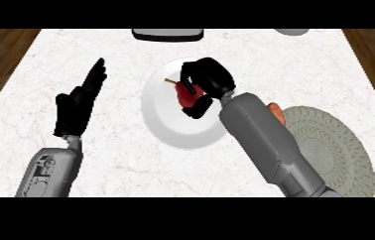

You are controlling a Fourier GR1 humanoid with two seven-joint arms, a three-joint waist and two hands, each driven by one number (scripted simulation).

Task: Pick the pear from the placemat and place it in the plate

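Observation:
A dark red pear with a thin stem shows over the white plate in the middle of the counter. My right hand is over the plate, its fingers and thumb curled round the pear, which it partly hides. Whether the pear touches the plate I cannot tell. The round grey-green woven placemat lies to the right, partly under my right forearm. My left hand rests open at the left, fingers straight and pointing away, apart from the plate.
An orange object peeks out at the placemat's left edge beside my right forearm. A dark tray-like thing sits at the counter's far edge, and a pale round object at the far right. Wood floor shows past both sides.

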